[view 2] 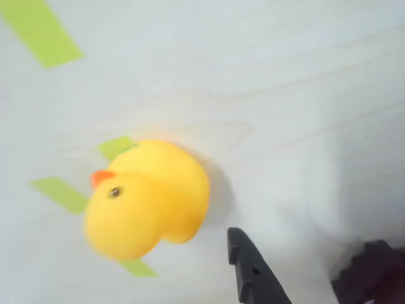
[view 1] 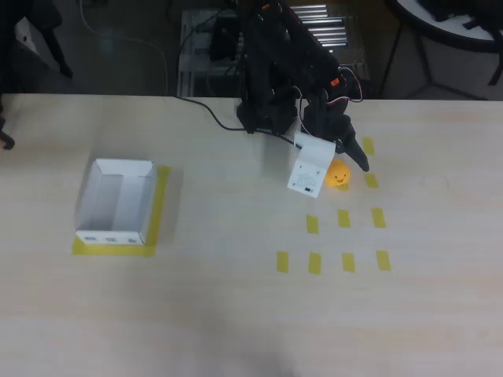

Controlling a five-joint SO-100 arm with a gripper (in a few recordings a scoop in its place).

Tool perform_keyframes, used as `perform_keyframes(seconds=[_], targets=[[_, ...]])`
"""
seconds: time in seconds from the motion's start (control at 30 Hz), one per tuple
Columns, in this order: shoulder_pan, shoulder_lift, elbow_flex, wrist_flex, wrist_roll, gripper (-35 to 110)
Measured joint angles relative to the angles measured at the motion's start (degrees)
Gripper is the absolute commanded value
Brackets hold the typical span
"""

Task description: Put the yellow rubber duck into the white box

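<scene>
The yellow rubber duck (view 1: 339, 175) sits on the table at right of centre, on a yellow tape mark. In the wrist view the duck (view 2: 149, 199) lies on the table, blurred, its orange beak pointing left. My gripper (view 1: 353, 163) hangs just above and to the right of it. The gripper (view 2: 307, 282) is open in the wrist view, with one black finger (view 2: 253, 278) just right of the duck and the other dark jaw at the bottom right. Nothing is between them. The white box (view 1: 88, 192) stands far to the left, on a yellow tape frame.
Several short yellow tape rectangles (view 1: 346, 218) form a grid below and beside the duck. The arm's black base (view 1: 267, 102) and its cables sit at the table's far edge. Open table lies between the duck and the box.
</scene>
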Motion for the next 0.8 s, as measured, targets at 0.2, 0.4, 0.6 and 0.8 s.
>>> perform_keyframes(seconds=[0.2,0.4,0.6,0.8], targets=[[0.0,0.0,1.5,-1.8,0.0,52],[0.0,-0.6,1.5,-3.2,0.0,52],[0.0,-2.7,1.5,-4.6,0.0,52],[0.0,-4.8,2.5,-6.5,0.0,52]])
